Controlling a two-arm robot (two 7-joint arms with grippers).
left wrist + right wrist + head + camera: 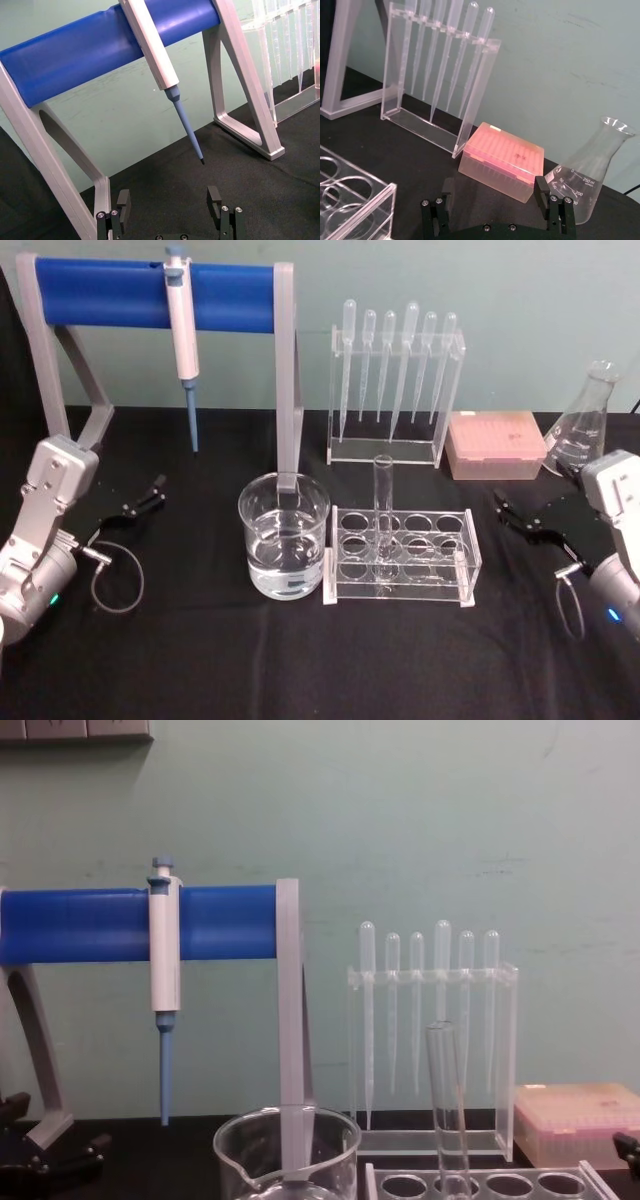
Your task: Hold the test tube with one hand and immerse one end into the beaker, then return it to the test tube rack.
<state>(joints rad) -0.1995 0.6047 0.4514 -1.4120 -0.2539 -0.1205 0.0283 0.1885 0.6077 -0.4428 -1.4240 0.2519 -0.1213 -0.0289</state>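
Note:
The test tube (383,502) (445,1105) stands upright in a clear rack with round holes (402,555), with nothing gripping it. Just left of the rack stands the wide glass beaker (284,536) (287,1152), about a third full of clear liquid. My left gripper (150,494) (169,200) rests low at the table's left side, open and empty, well left of the beaker. At the right side my right gripper (510,510) (493,192) is likewise open and empty, a short way right of the rack.
Behind the beaker a blue-barred stand (150,295) holds a white-and-blue pipettor (183,350). A rack of plastic pipettes (395,390), a pink tip box (495,445) and a conical flask (585,425) line the back right. Black cloth covers the table.

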